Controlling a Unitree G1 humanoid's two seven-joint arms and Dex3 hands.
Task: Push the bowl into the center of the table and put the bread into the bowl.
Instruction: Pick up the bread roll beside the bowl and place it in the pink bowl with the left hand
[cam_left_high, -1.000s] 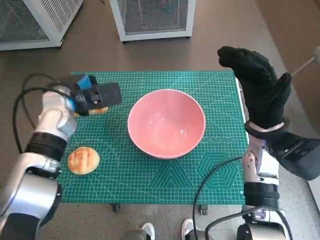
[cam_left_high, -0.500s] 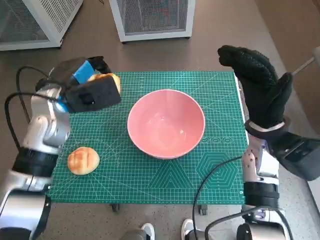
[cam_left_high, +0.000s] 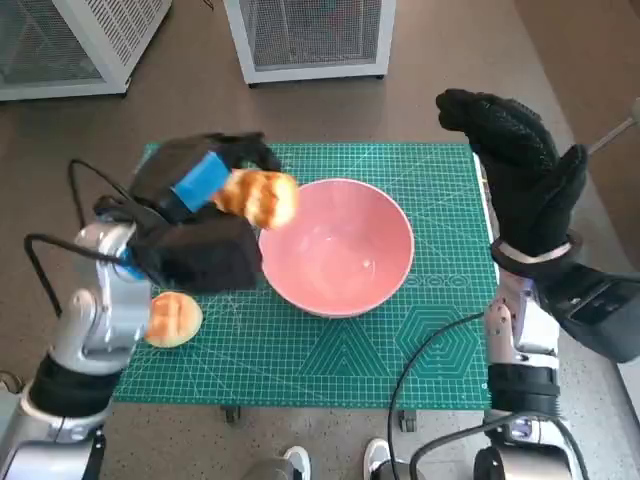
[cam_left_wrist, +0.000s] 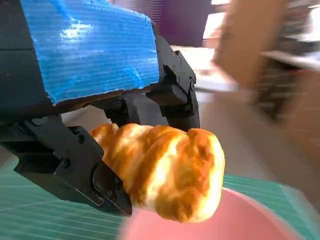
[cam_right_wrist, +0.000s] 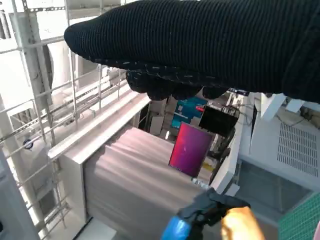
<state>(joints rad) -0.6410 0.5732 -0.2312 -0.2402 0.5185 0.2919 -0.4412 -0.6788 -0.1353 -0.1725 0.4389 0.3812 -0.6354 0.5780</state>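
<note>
On the green-matted worktop (cam_left_high: 440, 340), the pink bowl (cam_left_high: 345, 250) sits central. The left hand (cam_left_high: 205, 185) pinches a bread roll (cam_left_high: 258, 197) at its rim; next, release over the bowl. The right hand (cam_left_high: 515, 165) is raised, spread, empty.

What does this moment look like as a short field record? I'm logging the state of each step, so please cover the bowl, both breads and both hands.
bowl: pink bowl, empty, near the middle of the green mat
held bread: elongated golden bread gripped by the left hand, raised at the bowl's left rim, not yet inside
other bread: round bun on the mat, left of the bowl
right hand: right hand raised above the mat's right edge, holding nothing
step state: bowl roughly centred; no bread in it
</note>
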